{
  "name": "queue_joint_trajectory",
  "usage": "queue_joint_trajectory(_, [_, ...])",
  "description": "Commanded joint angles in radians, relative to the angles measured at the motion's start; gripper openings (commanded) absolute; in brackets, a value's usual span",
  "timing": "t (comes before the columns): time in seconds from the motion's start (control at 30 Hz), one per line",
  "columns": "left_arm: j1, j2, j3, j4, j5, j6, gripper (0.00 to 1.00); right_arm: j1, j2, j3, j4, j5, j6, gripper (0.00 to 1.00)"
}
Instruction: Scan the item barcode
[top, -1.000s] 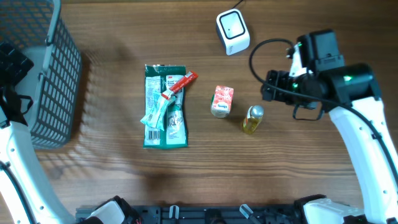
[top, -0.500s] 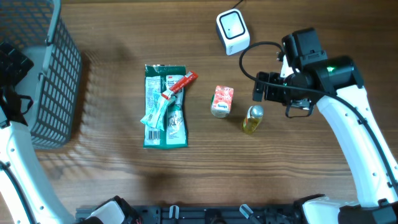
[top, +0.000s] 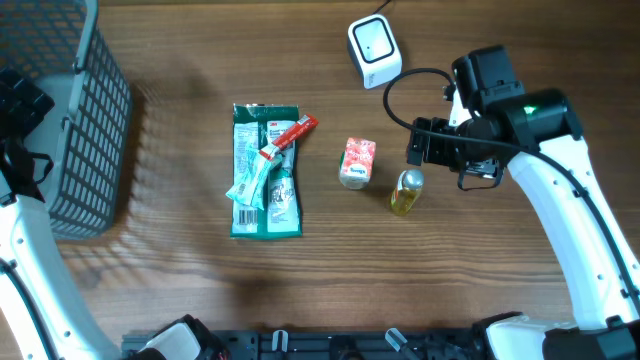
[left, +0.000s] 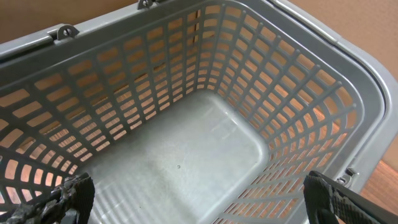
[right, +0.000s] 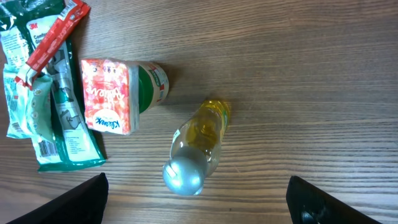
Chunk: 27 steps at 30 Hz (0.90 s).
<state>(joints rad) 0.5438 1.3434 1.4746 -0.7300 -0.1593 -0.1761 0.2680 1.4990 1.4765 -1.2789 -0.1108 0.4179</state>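
The right gripper is hovering well above the bench, its jaws standing wide apart and gripping nothing. Right between them the small bottle of yellow liquid is standing upright, silver cap pointing toward the camera; this is looking like the item to be scanned.

The round body is posing the main risk. If the jaws are closing off-centre or catching the tapering cap end, the bottle is likely to tip or squirt out sideways. It could then knock the orange packet lying near it on the left, with the green 3M pack and the red sachet sitting further out. A grip that is covering the label would also be blocking the code from the white scanner, which is standing well apart at the far edge of the bench. The arm's own cable is looping near the scanner too, and could snag on the way there.

No barcode is showing on the bottle in either view, so which face needs turning is impossible to tell. A green-and-white part is peeking out from behind the orange packet; whether it belongs to the packet is unclear. The fingertips are being cut off by the frame.

Far off to the left, the left gripper is hanging over the grey basket, jaws fully spread and empty.
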Motion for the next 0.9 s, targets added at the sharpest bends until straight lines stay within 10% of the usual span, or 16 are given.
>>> queue_joint_trajectory(0.0, [0.004, -0.002, 0.006, 0.003, 0.005, 0.019, 1.00, 0.004, 0.016, 0.000, -0.008, 0.020, 0.001, 0.92])
queue_joint_trajectory(0.87, [0.004, -0.002, 0.006, 0.003, 0.005, 0.019, 1.00, 0.127, 0.131, -0.149, 0.045, 0.089, 0.240, 0.89])
